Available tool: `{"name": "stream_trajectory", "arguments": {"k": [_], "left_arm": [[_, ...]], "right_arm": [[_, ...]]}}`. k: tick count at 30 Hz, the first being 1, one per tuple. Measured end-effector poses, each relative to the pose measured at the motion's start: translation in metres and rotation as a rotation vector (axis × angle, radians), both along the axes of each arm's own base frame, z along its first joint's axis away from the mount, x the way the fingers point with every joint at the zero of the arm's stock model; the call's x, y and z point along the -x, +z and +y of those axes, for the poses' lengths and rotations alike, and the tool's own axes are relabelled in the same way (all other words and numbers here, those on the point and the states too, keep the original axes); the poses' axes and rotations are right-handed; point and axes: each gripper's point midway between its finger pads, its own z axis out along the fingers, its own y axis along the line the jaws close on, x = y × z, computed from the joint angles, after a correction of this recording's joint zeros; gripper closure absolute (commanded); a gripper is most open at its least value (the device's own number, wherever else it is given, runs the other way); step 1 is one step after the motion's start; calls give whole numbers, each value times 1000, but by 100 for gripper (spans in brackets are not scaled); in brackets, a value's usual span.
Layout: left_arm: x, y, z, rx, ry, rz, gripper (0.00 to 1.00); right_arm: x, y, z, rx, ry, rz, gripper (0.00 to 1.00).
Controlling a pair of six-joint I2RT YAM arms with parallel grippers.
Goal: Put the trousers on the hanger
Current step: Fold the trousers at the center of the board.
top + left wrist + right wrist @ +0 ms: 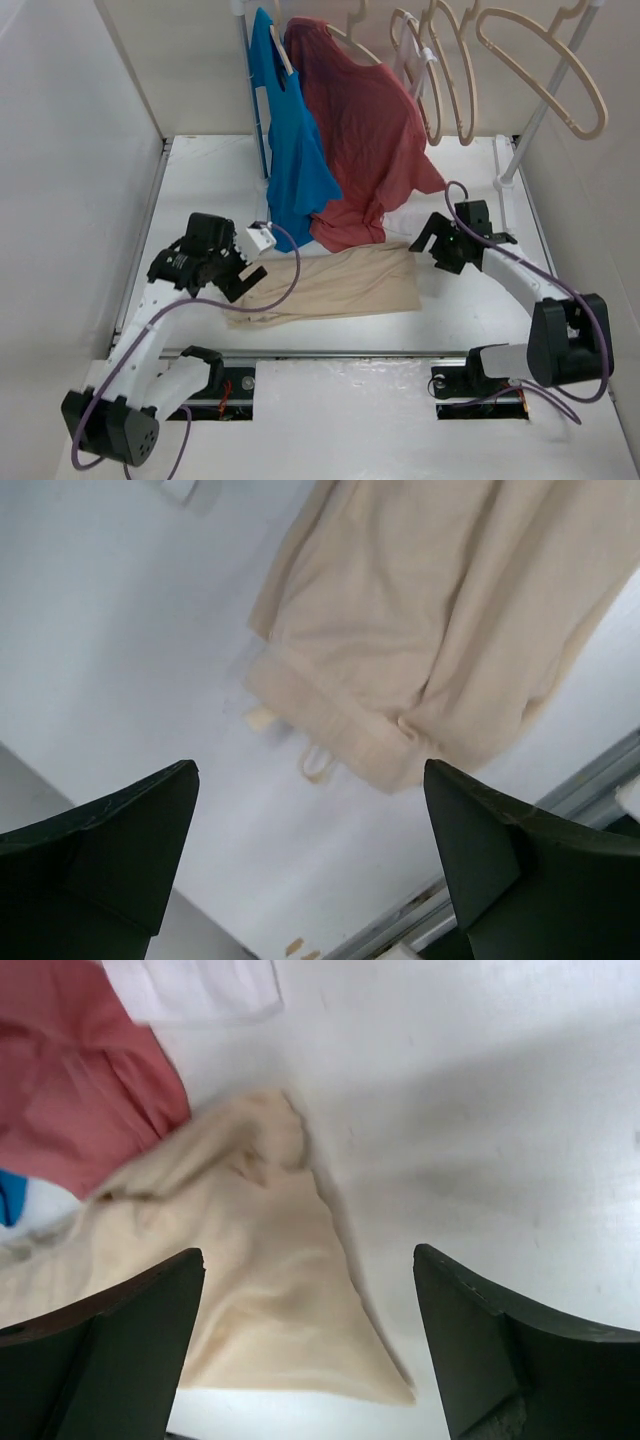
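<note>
Since both claws are spread wide with nothing in them, the trousers point(340, 285) are just lying flat on the table point(470, 170), stretched out between the two.

The left claw point(240, 275) hangs over their left end. In its wrist cam the left claw point(308, 770) has the trousers point(430, 630) right ahead of the fingers, with a hem or band edge and a little loop of cloth nearest.

The right claw point(432, 245) sits just beside the top right corner of the cloth. From its own cam, the right claw point(308, 1255) has a pointy corner of the trousers point(250, 1290) under the gap, more toward its right finger. The red shirt point(90, 1090) hem is just beyond that.

The closest thing to a container is the rack point(530, 130) at the back, well past both claws. It holds a blue shirt point(295, 150), the red shirt point(370, 140) and a few bare tan hangers. The wide hanger point(600, 105) is up beyond the right claw, well apart from the trousers.
</note>
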Motion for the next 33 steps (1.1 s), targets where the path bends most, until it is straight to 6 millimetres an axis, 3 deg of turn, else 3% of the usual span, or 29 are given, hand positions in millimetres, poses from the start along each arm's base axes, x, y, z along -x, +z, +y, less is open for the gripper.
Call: {"name": "stream_trajectory", "arguments": {"k": [4, 7, 11, 14, 15, 17, 18, 19, 26, 28, 29, 30, 31, 33], "left_arm": [[-27, -20, -12, 44, 72, 74, 12], [-48, -57, -12, 47, 149, 157, 13], [-60, -91, -6, 43, 223, 230, 26], [-69, -104, -4, 51, 256, 245, 57], [-70, -107, -4, 56, 261, 251, 68], [-73, -112, -3, 70, 277, 262, 100], [-74, -115, -3, 77, 277, 265, 100], [-75, -115, -3, 81, 284, 267, 100], [-95, -103, 5, 136, 356, 224, 100], [-104, -95, 5, 145, 359, 196, 93], [-107, -93, 5, 147, 355, 186, 75], [-109, -92, 5, 143, 342, 180, 64], [-108, -91, 5, 140, 330, 182, 55], [-104, -92, 5, 128, 303, 192, 37]], "right_arm": [[36, -13, 0, -15, -1, 51, 10], [63, -27, 5, -29, 4, 110, 10], [84, -40, 15, -77, 17, 157, 21], [86, -42, 23, -122, 24, 151, 41], [87, -43, 25, -134, 29, 151, 65], [94, -50, 27, -149, 28, 172, 88], [99, -55, 27, -155, 24, 189, 100], [103, -56, 28, -164, 19, 198, 100], [119, -40, 25, -193, -25, 164, 100], [122, -29, 24, -206, -40, 133, 98], [124, -24, 24, -214, -45, 119, 63], [126, -20, 24, -223, -54, 111, 43], [128, -17, 24, -225, -53, 103, 28], [134, -19, 21, -223, -68, 110, 13]]}}
